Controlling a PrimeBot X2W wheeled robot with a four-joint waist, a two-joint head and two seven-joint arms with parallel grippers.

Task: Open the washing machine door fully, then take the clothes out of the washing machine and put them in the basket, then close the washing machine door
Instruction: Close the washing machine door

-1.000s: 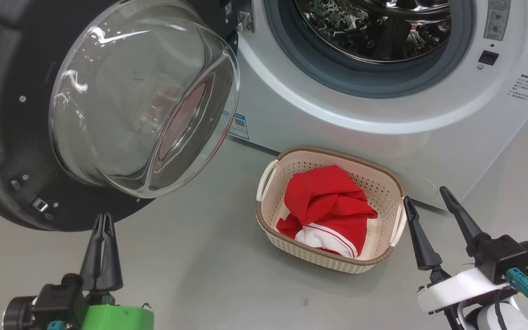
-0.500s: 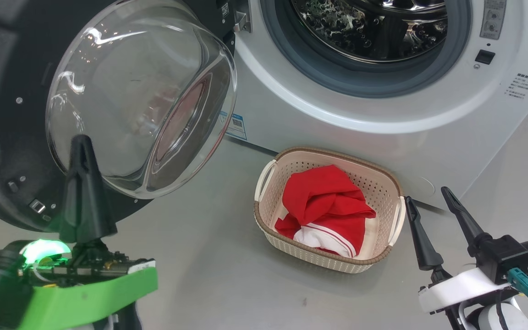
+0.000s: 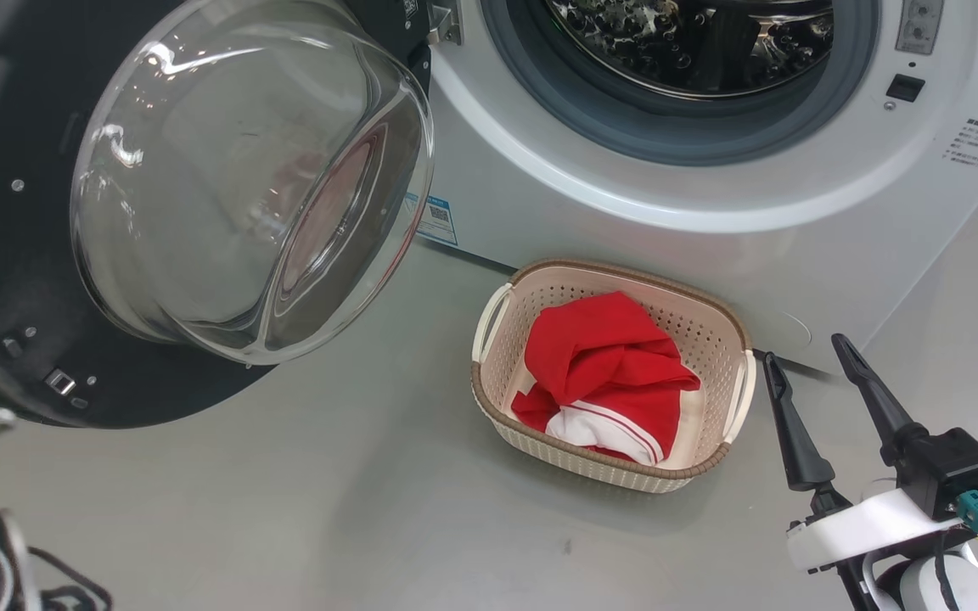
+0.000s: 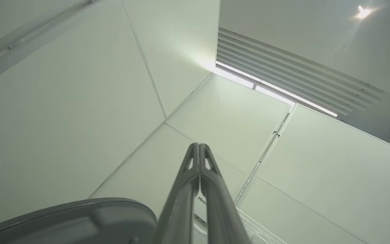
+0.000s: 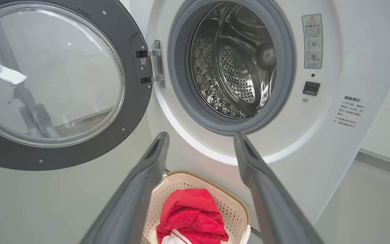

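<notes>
The clothes (image 3: 608, 365) lie bunched in the basket (image 3: 625, 270), which stands on the floor against the washer (image 3: 625, 204), at 6 o'clock of the drum mouth. As far as the right wrist view reaches, the drum (image 5: 235, 67) looks empty. The step in hand is therefore judged to be closing the door (image 3: 200, 195), which stands swung wide at 10 o'clock of the basket, hinged at 9 o'clock of the mouth.

The left gripper (image 4: 199, 146) has its fingers pressed together on nothing and points up at the ceiling. The right gripper (image 3: 805, 350) is spread wide and empty at 3 o'clock of the basket, just beside its handle.

To close the door well, a gripper should push on the black rim opposite the hinge, not on the glass bowl. It should follow the door's arc, check that the lower edge clears the basket, and press by the latch until it catches.
</notes>
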